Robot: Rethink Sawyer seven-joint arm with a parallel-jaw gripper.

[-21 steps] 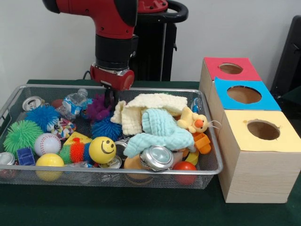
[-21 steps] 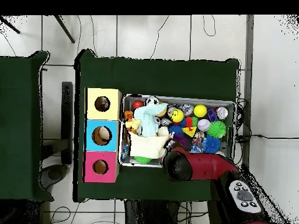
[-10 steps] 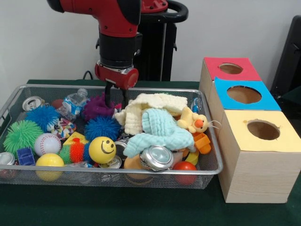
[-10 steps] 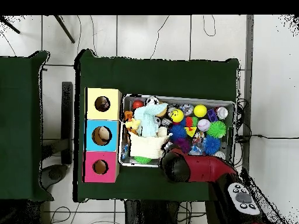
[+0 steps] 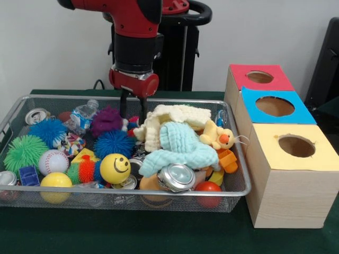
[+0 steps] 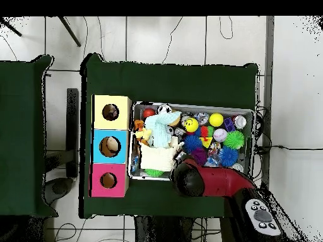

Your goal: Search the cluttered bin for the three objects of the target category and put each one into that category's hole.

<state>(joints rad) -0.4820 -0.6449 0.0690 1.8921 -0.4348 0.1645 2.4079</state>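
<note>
The red and black arm's gripper (image 5: 133, 108) hangs at the far side of the wire mesh bin (image 5: 233, 188), its two dark fingers (image 5: 123, 108) parted with nothing between them. Its tips sit between the purple spiky ball (image 5: 106, 120) and the cream folded cloth (image 5: 172, 117). The pale blue cloth (image 5: 183, 145) lies just in front of the cream one.

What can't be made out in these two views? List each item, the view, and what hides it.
1. Gripper tips, front view: they dip behind the cream cloth; the overhead view has the arm over them.
2. Things under the light blue cloth, both views: covered.
3. Inside the red box, blue box and yellow box, front view: the holes show only the inner walls.
4. Bin floor, both views: clutter hides it.
</note>
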